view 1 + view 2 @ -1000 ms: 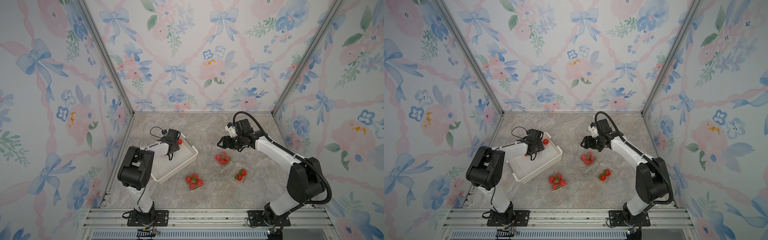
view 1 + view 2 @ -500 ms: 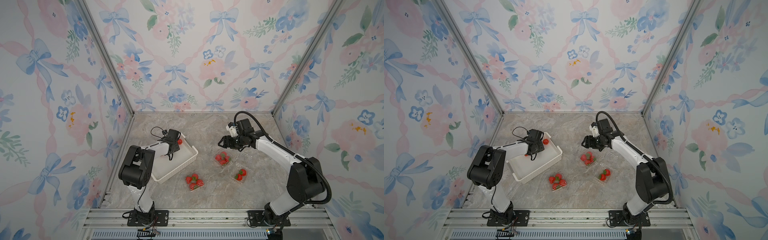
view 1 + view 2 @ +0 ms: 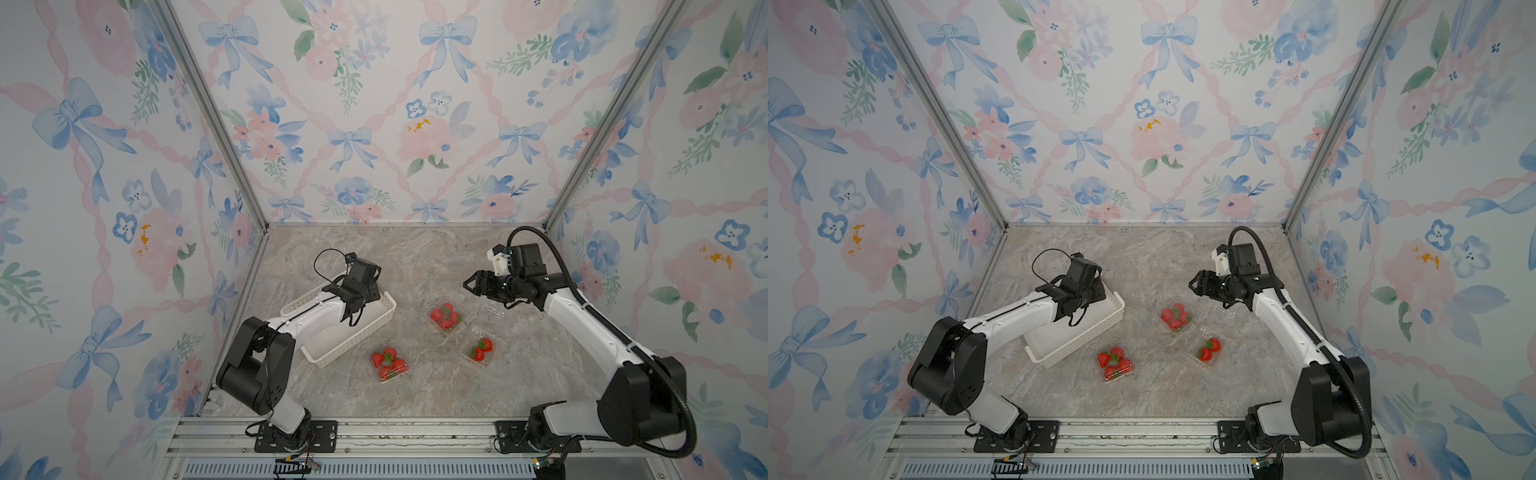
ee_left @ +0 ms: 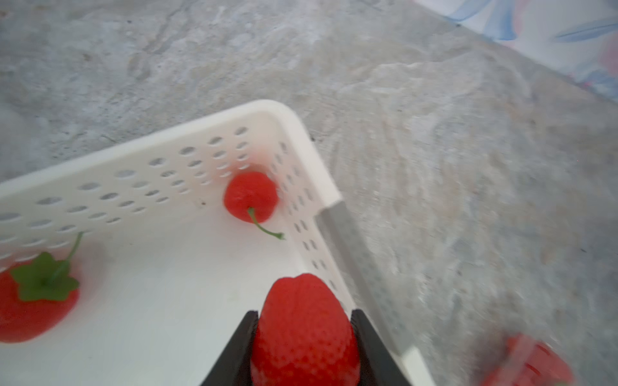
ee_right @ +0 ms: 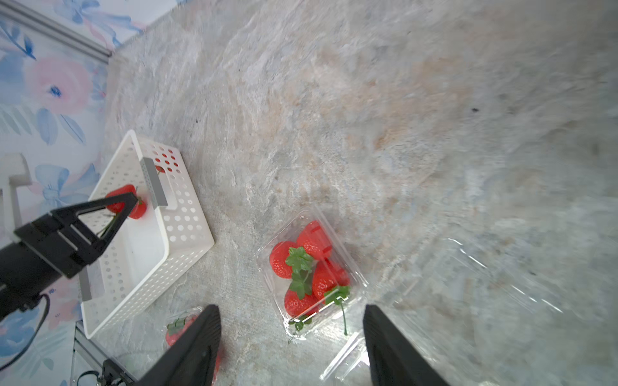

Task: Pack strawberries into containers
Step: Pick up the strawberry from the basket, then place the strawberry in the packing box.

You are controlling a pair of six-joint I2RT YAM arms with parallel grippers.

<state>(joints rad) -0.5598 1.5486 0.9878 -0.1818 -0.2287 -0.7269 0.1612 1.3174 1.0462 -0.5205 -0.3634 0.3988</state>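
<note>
Fingers of the left hand pinch one glossy red strawberry above the white perforated plastic basket, where two more strawberries lie loose. Three clear ribbed plastic punnets sit on the grey marbled table: one with about four berries at 5 o'clock of that hand, one with four at 4 o'clock, one with two farther out. Right hand hovers spread and empty, the four-berry punnet at its 7 o'clock.
</note>
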